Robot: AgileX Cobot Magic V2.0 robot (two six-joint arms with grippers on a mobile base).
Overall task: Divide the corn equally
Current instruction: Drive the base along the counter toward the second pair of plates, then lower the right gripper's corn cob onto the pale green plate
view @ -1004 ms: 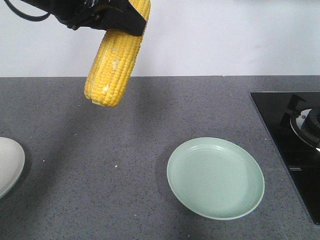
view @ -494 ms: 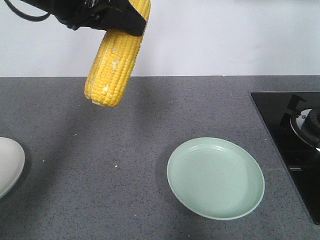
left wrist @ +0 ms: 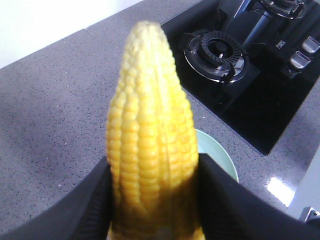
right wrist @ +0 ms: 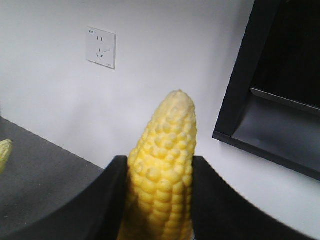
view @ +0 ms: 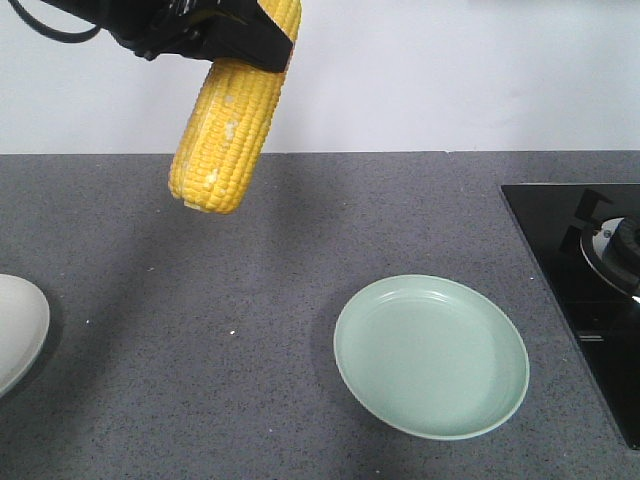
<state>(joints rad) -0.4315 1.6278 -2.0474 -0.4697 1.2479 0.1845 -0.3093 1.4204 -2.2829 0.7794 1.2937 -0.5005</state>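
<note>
left gripper (view: 245,45): pinching a corn cob (view: 228,125), hanging high
tip: swinging it over the green plate (view: 431,357), lowering before letting go

The left gripper (view: 262,42) is hanging high at the upper left of the front view, its black body angling in from the frame's corner. Its two black fingers (left wrist: 95,200) are clamping a corn cob (left wrist: 150,115) from both sides near one end, the rest of the cob jutting out beyond them, tilted downward. The right gripper (right wrist: 159,170) is out of the front view; in its wrist view its black fingers (right wrist: 112,200) are pressing either side of a second corn cob (right wrist: 167,150), tip pointing away.
</note>
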